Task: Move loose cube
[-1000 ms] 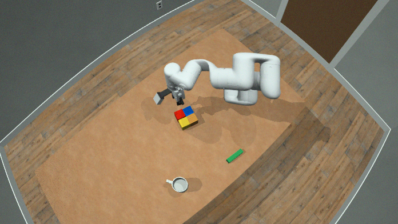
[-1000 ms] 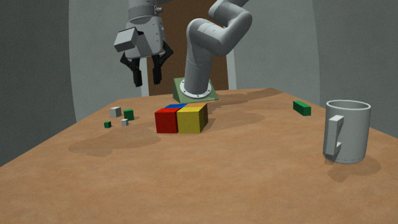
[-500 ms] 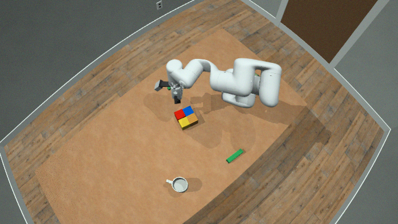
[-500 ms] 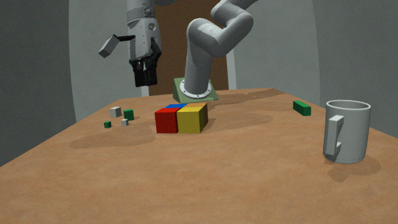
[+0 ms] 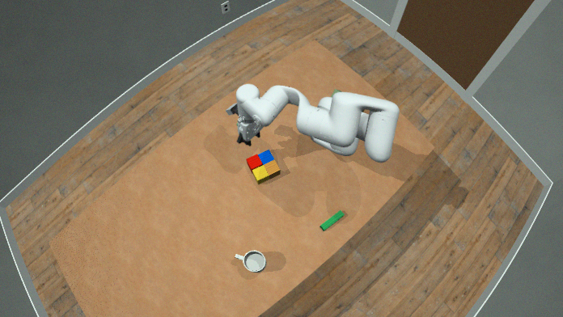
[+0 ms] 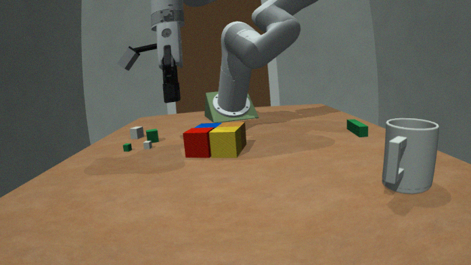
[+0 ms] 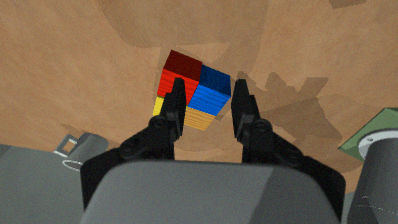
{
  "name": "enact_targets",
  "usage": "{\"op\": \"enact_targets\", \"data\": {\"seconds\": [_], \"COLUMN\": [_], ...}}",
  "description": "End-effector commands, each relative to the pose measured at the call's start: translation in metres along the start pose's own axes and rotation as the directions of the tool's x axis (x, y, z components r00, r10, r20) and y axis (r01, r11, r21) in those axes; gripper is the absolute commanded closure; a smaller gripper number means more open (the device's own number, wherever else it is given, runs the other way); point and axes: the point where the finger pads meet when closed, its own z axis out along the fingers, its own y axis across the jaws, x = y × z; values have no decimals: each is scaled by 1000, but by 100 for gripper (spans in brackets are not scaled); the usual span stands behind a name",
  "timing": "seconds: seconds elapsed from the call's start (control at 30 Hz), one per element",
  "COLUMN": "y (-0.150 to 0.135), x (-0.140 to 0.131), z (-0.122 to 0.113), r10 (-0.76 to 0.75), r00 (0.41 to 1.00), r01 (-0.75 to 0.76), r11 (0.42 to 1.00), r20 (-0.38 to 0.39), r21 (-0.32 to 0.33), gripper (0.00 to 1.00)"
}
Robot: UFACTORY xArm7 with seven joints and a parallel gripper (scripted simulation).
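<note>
- While my tool [image 7: 205, 107] hangs in the air above the desk [image 6: 237, 209], its two dark fingers stand partly apart with nothing between them.
- From the exterior view, my tool [image 6: 170, 96] is well above the desk surface, to the left of the cube block and apart from it.
- My wrist view looks down past the fingers onto the four cubes, which sit together as one tight square on the desk.
- Red cube [image 5: 254, 161] and blue cube [image 5: 266, 156] form the side nearer my tool in the top view; yellow cube [image 5: 260, 173] and orange cube [image 5: 272, 166] form the far side.
- All four cubes touch their neighbours, and I see no gap between faces in the top view; which one was the loose cube I cannot tell.
- On the exterior view the red cube [image 6: 197, 142] and yellow cube [image 6: 226, 142] face the camera, side by side and flush.
- My arm rises from a green base plate [image 6: 210, 115] behind the cubes.
- A white mug [image 6: 411, 155] stands upright near the desk's right edge, handle towards the camera.
- A green bar [image 6: 357, 128] lies flat, well apart from the cubes.
- Small green and grey blocks [image 6: 137, 132] are scattered to the left of the square.
</note>
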Motion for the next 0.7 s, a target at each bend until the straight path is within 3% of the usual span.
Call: {"op": "enact_targets", "data": {"seconds": [0.0,0.13,0.67], "y": [-1,-1,-1], "x": [1,1,1], "z": [-1,-1,-1], "r10": [272,368,368], "r00": [962,929,929], "r01": [-272,-369,-369], "r11": [962,929,929], "r20": [-27,-38,-38], "r21": [-28,-37,-37], "gripper": [53,53,53]}}
